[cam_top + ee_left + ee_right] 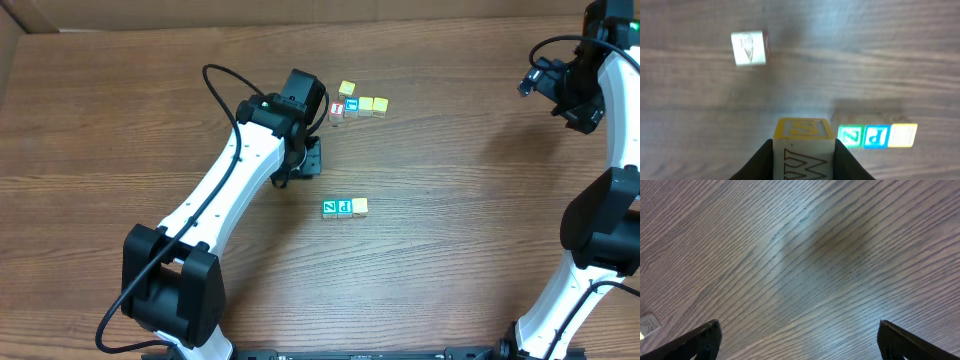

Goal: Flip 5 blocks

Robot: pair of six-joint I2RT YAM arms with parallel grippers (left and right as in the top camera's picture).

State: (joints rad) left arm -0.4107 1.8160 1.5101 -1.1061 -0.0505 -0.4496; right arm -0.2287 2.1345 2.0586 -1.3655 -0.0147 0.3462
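**Left-wrist view, block in grasp.** The held block [802, 160], a whitish cube with a dark M on its near side and a yellow-bordered upper face, is clamped between the left fingers [757, 165], which stand narrow against its two flanks. Just beside it, to the right in this view, the green Z block [850, 136], teal P block [875, 136] and pale yellow block [902, 135] form a touching row. A second whitish block [750, 47] lies well apart, farther out on the table [690, 100]. Likely faults: a release with the cube tilted could let it tumble back onto the same face, and a set-down too near the row could nudge the green Z block (the gap is small). A slack grip could also let the cube twist. The right fingers [700, 340] are spread wide over bare wood, holding nothing. The held block hangs well above the table, though its lower part is cropped. In the overhead view the left arm [240, 170] covers both whitish cubes. The second whitish block's mark is blurred, and a pale corner [647, 325] at the right-wrist frame edge cannot be identified.
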